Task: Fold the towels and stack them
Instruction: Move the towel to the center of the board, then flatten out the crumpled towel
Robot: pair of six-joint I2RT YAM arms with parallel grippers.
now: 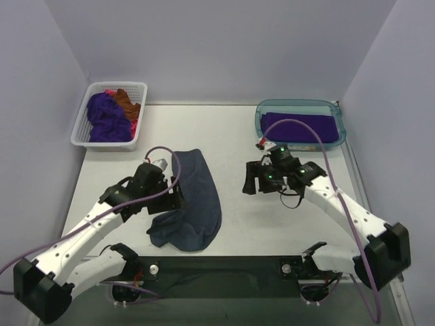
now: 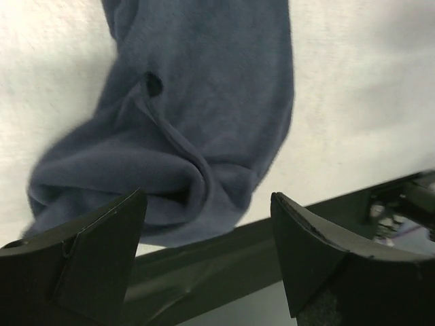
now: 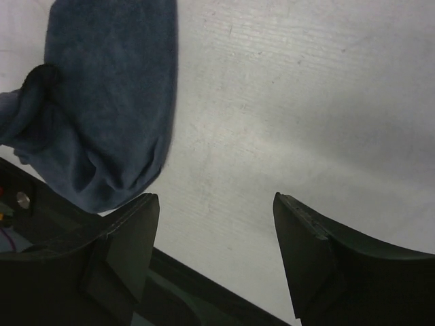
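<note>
Top view: the slate-blue towel (image 1: 197,204) lies bunched on the table (image 1: 238,129), with the left gripper (image 1: 170,190) at its left edge and the right gripper (image 1: 255,180) well off to its right.

Left wrist: jaws spread wide, nothing held, hanging just over the towel (image 2: 204,122).

Right wrist: jaws apart, empty, over bare tabletop, towel (image 3: 109,102) off left.

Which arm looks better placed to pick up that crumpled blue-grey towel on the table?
Left, probably. The left gripper hangs open right over the blue-grey towel's bunched end, while the right gripper, also open, sits over bare table beside it.
</note>
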